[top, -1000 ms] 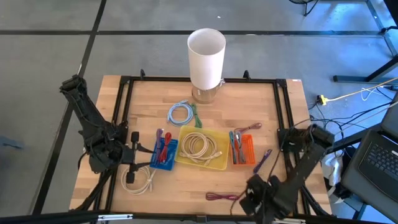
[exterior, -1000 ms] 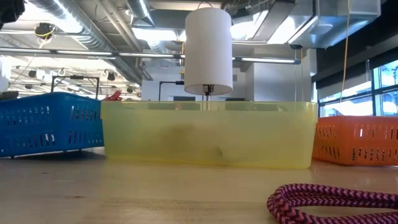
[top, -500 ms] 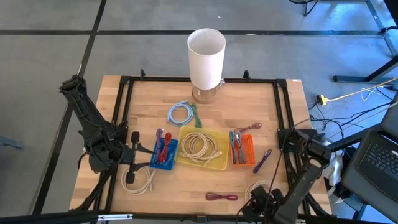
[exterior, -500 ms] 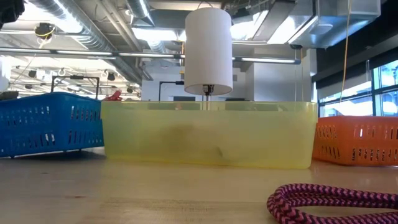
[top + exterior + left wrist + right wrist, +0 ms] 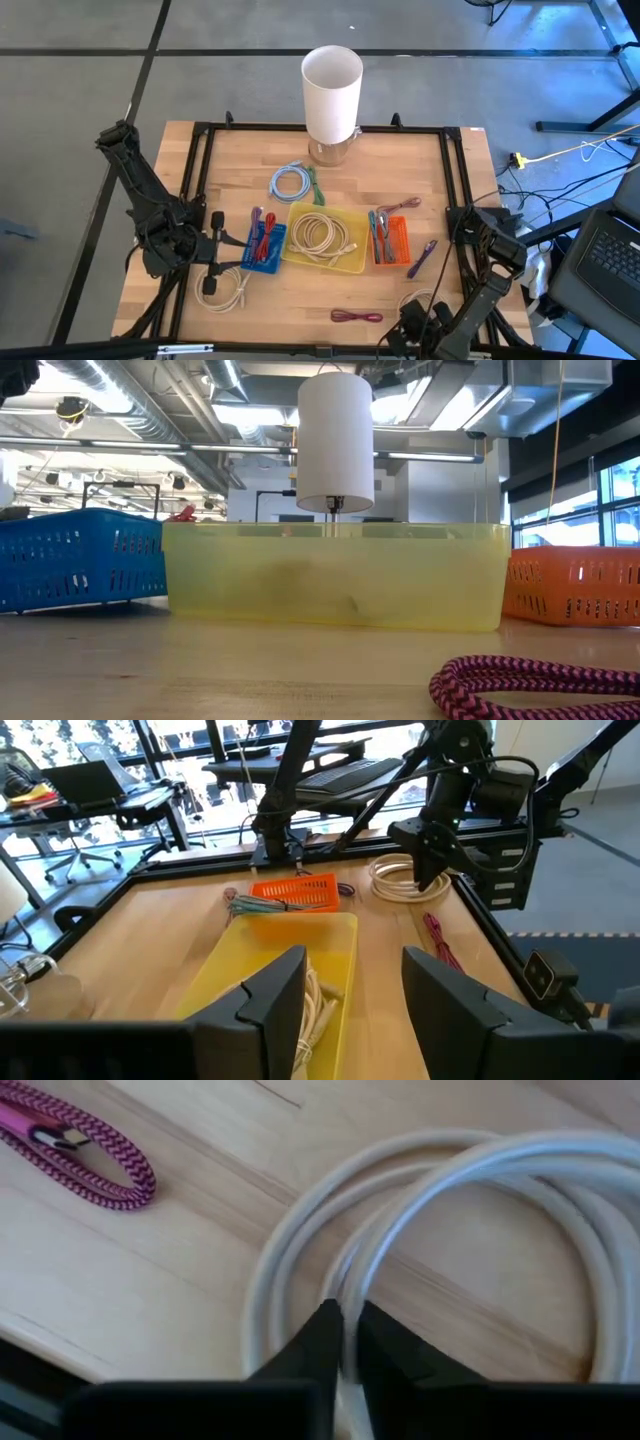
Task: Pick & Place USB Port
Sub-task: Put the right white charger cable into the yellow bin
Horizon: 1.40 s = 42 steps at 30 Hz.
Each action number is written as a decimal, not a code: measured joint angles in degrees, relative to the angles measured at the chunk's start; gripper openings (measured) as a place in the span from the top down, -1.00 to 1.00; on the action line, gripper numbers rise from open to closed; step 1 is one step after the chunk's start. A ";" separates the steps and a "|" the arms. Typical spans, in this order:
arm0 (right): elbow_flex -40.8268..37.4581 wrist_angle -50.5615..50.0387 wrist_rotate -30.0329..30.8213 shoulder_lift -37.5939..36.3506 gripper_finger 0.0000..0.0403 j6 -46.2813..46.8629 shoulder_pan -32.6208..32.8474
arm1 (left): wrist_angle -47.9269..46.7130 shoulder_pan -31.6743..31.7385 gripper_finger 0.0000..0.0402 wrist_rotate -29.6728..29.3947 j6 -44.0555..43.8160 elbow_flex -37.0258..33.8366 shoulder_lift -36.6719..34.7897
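A coiled white cable (image 5: 422,298) lies flat on the wood near the table's near right corner. My right gripper (image 5: 345,1342) points down on its near side, shut on it. In the left wrist view my right gripper (image 5: 428,885) stands over the same white coil (image 5: 398,880). A magenta braided cable (image 5: 356,316) lies to the coil's left, also in the low view as the magenta cable (image 5: 530,682). My left gripper (image 5: 350,1010) waits open at the table's left, beside the blue bin (image 5: 262,246), holding nothing. My right gripper pinches strands of the white coil (image 5: 346,1372) between its two fingers, on the ring's near side. The fingers come from above, pointing steeply down, and lie across the strands. The coil lies flat on the table.
A yellow bin (image 5: 345,262) holding a white cable sits mid-table, with an orange bin (image 5: 398,240) to its right. A purple cable (image 5: 422,258), a blue coil (image 5: 290,182), another white coil (image 5: 222,290) and a tall white cylinder (image 5: 332,95) at the far edge also stand here.
My right arm has swung toward the table's near edge and sunk, uncovering part of the white coil at the near right. The cables and bins lie where they were.
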 joint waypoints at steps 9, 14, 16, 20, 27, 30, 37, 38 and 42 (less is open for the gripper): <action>7.25 -9.17 1.29 0.18 0.93 -0.11 0.04 | 0.00 0.00 0.22 0.08 -1.47 0.00 0.00; 15.29 -18.07 8.40 0.15 0.93 -1.64 0.03 | 0.00 0.00 0.22 -0.01 -1.47 0.00 0.00; 18.43 -21.18 13.29 0.13 0.93 -4.23 -0.46 | 0.00 0.00 0.22 -0.48 -1.47 0.00 0.00; 23.37 -23.85 20.73 0.11 0.93 -13.35 -3.09 | -0.02 0.00 0.23 -1.49 -1.47 0.00 0.00; 29.88 -23.77 26.76 -0.09 0.93 -34.89 -10.09 | -0.02 0.00 0.23 -1.49 -1.47 0.00 0.00; 31.72 -23.81 28.35 -0.11 0.93 -42.31 -13.54 | -0.02 0.00 0.23 -1.49 -1.47 0.00 0.00; 34.33 -23.80 28.80 -0.12 0.93 -54.96 -21.06 | -0.04 0.00 0.24 -1.45 -1.47 0.00 0.00; 34.56 -23.78 28.76 -0.13 0.93 -55.99 -22.05 | -0.05 0.00 0.24 -1.45 -1.47 0.00 0.00; 34.65 -23.77 28.69 -0.13 0.93 -58.88 -25.79 | -0.45 0.00 0.24 -1.43 -1.47 0.00 0.00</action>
